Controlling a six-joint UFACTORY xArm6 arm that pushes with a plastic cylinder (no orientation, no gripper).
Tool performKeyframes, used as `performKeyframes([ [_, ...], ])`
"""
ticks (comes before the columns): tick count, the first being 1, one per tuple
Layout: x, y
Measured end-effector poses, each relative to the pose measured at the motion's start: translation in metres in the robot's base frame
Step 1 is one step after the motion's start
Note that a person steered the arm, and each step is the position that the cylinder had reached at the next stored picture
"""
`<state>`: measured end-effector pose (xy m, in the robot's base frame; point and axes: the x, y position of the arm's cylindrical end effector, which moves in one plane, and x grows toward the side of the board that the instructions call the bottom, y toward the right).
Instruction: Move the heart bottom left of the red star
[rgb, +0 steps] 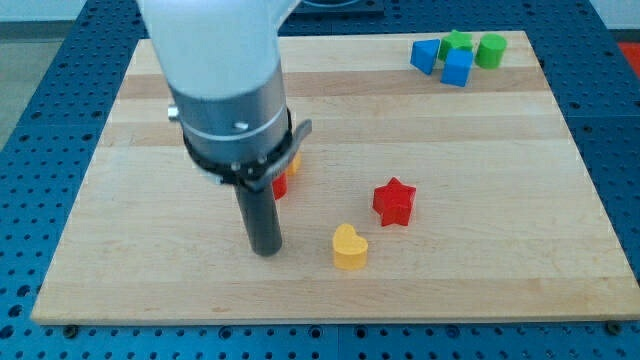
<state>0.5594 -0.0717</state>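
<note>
A yellow heart (349, 247) lies on the wooden board (480, 200) near the view's bottom centre. A red star (394, 201) lies just up and to the right of it, a small gap apart. My tip (266, 250) rests on the board to the left of the heart, a short gap away and not touching it. The arm's white and dark body covers the board's upper left part.
A red block (281, 183) and an orange-yellow block (295, 163) peek out from behind the rod, mostly hidden. At the view's top right stand a blue triangular block (425, 55), a blue cube-like block (458, 68), a green star (457, 42) and a green cylinder (490, 50).
</note>
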Motion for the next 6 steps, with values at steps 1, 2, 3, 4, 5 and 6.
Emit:
performKeyframes([
  [1,0.003,0.000],
  [2,0.021,0.033],
  [3,0.036,0.073],
  [4,0.035,0.091],
  [5,0.017,0.096],
  [6,0.005,0.102],
])
